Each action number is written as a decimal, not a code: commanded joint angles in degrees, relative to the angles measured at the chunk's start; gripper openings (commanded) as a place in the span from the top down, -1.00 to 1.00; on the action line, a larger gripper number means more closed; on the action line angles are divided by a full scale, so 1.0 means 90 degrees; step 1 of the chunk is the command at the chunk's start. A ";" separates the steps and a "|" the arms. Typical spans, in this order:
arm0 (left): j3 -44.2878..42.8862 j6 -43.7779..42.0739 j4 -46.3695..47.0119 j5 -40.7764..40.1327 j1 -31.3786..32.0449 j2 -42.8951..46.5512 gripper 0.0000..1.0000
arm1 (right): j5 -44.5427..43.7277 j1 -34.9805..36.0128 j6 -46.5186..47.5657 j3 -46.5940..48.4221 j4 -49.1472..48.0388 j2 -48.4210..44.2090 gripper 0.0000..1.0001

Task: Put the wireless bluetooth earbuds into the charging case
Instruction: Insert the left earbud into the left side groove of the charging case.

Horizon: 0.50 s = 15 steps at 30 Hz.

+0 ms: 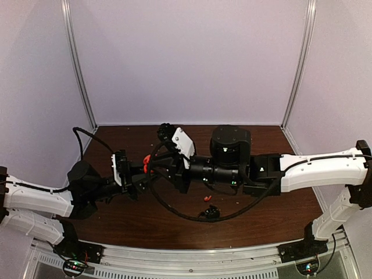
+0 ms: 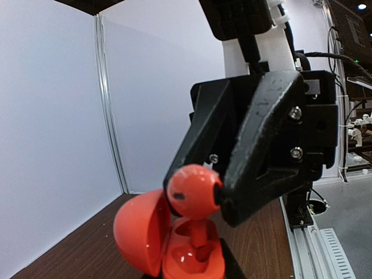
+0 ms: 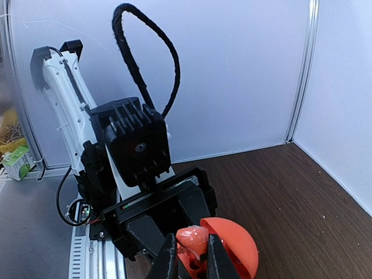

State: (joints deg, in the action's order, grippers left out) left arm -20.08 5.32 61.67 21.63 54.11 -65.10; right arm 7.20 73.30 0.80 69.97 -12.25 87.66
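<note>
The charging case is red-orange and round, its lid (image 2: 136, 238) swung open behind its base (image 2: 189, 261). My left gripper (image 1: 138, 173) is shut on the base and holds it above the table. One red-orange earbud (image 2: 193, 192) sits in my right gripper (image 3: 193, 263), whose black fingers (image 2: 261, 157) are shut on its round head. Its stem points down into a socket of the base. In the right wrist view the earbud (image 3: 193, 237) shows between the two fingers, just in front of the lid (image 3: 235, 244). A second red-orange earbud (image 1: 207, 198) lies loose on the table.
The brown wooden table (image 1: 279, 203) is walled in by white panels at the back and sides. A looping black cable (image 1: 174, 206) hangs under the right arm. A small dark rounded object (image 1: 210, 213) lies near the loose earbud. A metal rail (image 1: 192, 256) runs along the near edge.
</note>
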 commanded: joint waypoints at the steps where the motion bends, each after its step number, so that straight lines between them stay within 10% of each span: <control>1: -0.0150 0.0063 0.0413 -0.0044 0.0033 -0.0052 1.00 | -0.0177 0.0039 -0.0089 0.0172 0.0019 0.0136 0.80; 15: -0.0096 0.0112 0.0453 -0.0250 0.0033 0.0016 1.00 | -0.0494 0.0039 -0.0089 0.0279 0.0441 0.0153 0.79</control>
State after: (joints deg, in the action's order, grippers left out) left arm -20.08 5.78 61.71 20.34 54.13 -65.54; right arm 5.48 73.36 0.62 70.19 -10.83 88.58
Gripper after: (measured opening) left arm 0.187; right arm 0.138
